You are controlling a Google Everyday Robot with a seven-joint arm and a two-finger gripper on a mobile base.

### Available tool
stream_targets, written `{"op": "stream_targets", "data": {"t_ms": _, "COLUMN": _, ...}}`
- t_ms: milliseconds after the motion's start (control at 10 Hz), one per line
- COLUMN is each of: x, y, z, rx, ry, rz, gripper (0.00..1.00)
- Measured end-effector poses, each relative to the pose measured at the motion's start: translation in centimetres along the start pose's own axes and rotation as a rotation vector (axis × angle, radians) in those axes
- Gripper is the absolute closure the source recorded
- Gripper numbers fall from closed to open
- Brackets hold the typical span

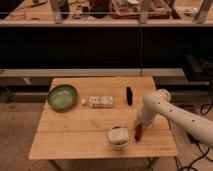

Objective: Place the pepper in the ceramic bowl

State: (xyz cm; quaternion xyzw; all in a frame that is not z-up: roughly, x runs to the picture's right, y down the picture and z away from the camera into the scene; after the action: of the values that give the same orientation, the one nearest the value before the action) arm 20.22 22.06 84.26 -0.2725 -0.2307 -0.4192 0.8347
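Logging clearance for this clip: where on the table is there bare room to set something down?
Bare table: front left, between the ceramic bowl and the white bowl; also the strip in front of the white box. Crowded: front right, where the pincer sits at the pepper beside the white bowl.

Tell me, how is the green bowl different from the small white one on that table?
Colour: the ceramic bowl is green with a darker rim; the white bowl is pale all over. Size: the ceramic bowl is clearly wider. Place: the ceramic bowl sits at the far left of the table, the white bowl near the front edge, beside the gripper and the pepper. Both are round and upright.
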Motion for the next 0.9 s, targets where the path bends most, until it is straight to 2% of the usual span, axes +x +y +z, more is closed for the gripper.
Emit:
{"op": "stream_targets", "data": {"t_ms": 200, "x": -0.4, "y": 0.2, "z": 0.4, "rx": 0.0, "ry": -0.012, "rz": -0.004, "gripper": 0.84}}
{"op": "stream_targets", "data": {"t_ms": 400, "x": -0.4, "y": -0.3, "z": -0.5, "rx": 0.022, "ry": -0.02, "rz": 0.003, "gripper": 0.84}}
{"op": "stream_targets", "data": {"t_ms": 600, "x": -0.2, "y": -0.6, "z": -2.9, "rx": 0.043, "ry": -0.015, "rz": 0.01, "gripper": 0.84}}
{"op": "stream_targets", "data": {"t_ms": 900, "x": -0.1, "y": -1.9, "z": -8.1, "rx": 0.066, "ry": 0.03, "rz": -0.012, "gripper": 0.84}}
